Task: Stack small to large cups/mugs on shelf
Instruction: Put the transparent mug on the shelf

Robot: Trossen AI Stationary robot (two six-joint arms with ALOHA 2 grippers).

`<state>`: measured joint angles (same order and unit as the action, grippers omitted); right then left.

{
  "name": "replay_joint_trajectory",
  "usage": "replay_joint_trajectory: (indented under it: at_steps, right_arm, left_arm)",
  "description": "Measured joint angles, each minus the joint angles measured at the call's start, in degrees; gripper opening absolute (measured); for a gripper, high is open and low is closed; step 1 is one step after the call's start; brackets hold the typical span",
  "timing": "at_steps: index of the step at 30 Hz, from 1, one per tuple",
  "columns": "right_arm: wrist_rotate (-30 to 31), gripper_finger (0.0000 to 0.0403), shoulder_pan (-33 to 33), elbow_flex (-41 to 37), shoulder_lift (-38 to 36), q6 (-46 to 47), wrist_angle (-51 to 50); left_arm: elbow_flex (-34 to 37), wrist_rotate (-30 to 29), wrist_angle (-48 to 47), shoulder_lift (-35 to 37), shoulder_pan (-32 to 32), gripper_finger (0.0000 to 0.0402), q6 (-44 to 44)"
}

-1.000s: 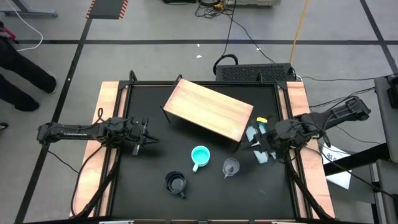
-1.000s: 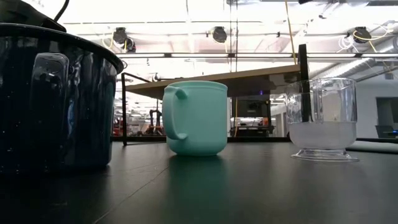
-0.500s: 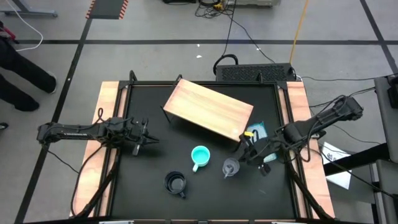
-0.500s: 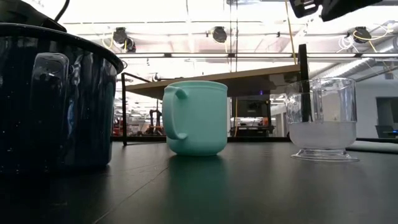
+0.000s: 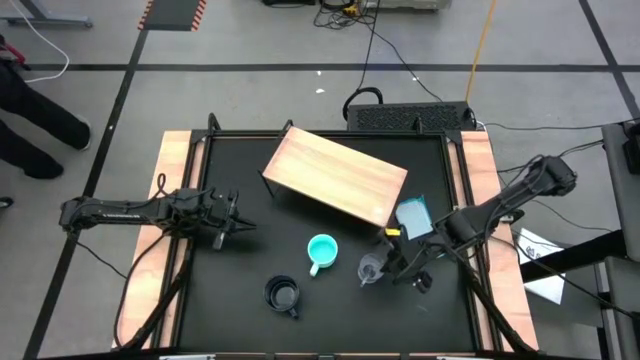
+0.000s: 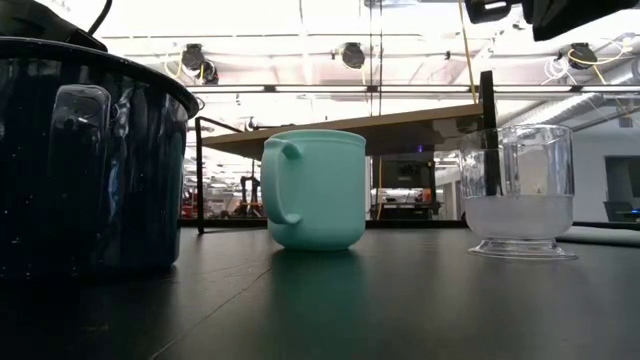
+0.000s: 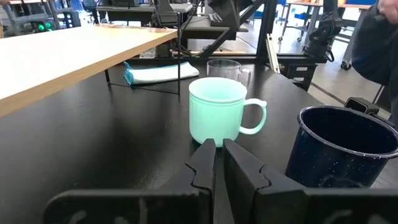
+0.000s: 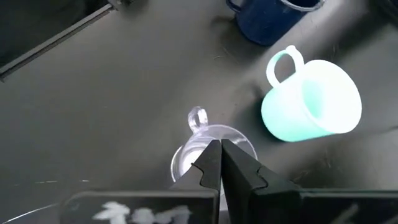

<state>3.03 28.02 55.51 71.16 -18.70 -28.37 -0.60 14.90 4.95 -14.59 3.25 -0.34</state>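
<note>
Hovering above clear cup [image 8: 211, 152], right pincer [image 8: 219, 163] closed, empty, left pincer [image 7: 216, 163] closed, idle

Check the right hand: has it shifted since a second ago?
Yes. The right hand has swung away from the table's right edge, past the light-blue item, and now sits over the clear cup.

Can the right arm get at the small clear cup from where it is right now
Probably yes. The right gripper hangs just above the small clear plastic cup, which stands clear of the turquoise handled mug. But its fingers are shut and must open first.
</note>
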Motion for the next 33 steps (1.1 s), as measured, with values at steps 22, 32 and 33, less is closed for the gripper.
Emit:
replay_joint_trajectory:
  at_steps: [22, 32, 33]
  right_arm:
    - [-1.92, 0.0, -0.38, 9.58, 7.69, 2.51, -11.46]
    - [-4.85, 0.0037, -2.43, 10.88, 12.08, 6.02, -13.93]
    - [-4.84, 0.0044, -2.46, 10.88, 12.43, 6.08, -14.0]
  left_arm:
    - [-0.01, 0.0, 0.0, -0.01, -0.01, 0.0033, 0.02]
    - [0.0, 0.0, 0.0, -0.02, -0.01, 0.0033, 0.02]
    - [-0.01, 0.0, 0.0, -0.01, -0.01, 0.0033, 0.02]
